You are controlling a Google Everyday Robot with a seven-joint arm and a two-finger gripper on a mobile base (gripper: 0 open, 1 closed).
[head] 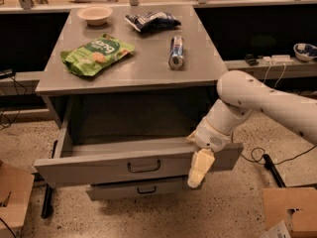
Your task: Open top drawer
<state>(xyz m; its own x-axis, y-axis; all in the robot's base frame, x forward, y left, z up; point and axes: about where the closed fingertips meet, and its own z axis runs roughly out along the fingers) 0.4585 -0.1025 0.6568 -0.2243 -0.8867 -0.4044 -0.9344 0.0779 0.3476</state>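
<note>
The top drawer (99,170) is the wide grey metal drawer under the grey table top (133,73). It stands pulled well out toward the camera, and its deep box is open to view. A small dark bail handle (143,166) sits at the middle of its front. My gripper (199,168), cream-coloured at the end of the white arm (257,103), hangs over the top edge of the drawer front, to the right of the handle. Its tip reaches below the front's lower edge.
A smaller drawer (138,188) shows below, slightly out. On the table top lie a green snack bag (96,53), a can (176,52), a dark bag (151,21) and a bowl (94,14). Cardboard boxes (12,197) (292,212) stand on the floor at both sides. Cables (262,157) lie at the right.
</note>
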